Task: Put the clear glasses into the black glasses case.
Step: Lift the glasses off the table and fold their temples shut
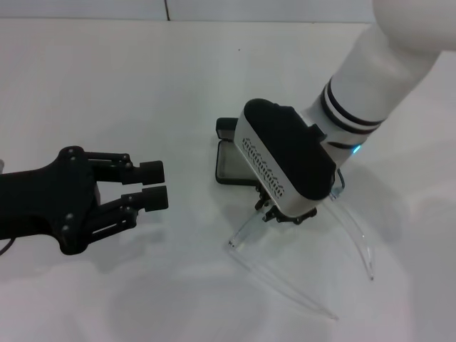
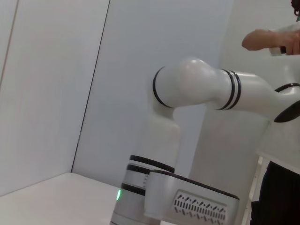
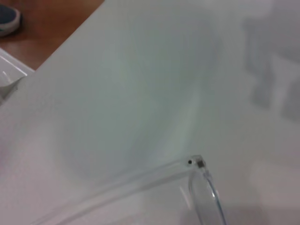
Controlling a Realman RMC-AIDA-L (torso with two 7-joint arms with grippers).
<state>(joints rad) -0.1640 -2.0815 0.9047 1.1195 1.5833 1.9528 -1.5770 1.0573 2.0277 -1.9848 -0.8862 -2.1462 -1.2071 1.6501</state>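
The right hand point(image 1: 279, 211) hung low over the front of the clear glasses point(image 1: 313, 267), its bulky housing hiding most of the frame. Whether its fingers were closed on the frame or merely poised above it could not be told; only dark fingertip hardware showed under the housing. The glasses sat on the white surface point(image 1: 142, 85) just on the robot's side of the black glasses case point(image 1: 229, 153), their two long temples unfolded and spread toward the robot. In the right wrist view a hinge and one clear temple point(image 3: 140, 180) showed close up, which suggested the hand had come down at the frame front, probably because that is the stiffest part to grip.

The case lay open beyond the glasses, its pale lining facing up and its right portion hidden by the right hand. It seemed ready to receive the glasses, though the spread temples would likely need folding first.

The left hand point(image 1: 153, 185) rested well to the left of the case, its padded fingers nearly together and holding nothing, apparently waiting out of the way.
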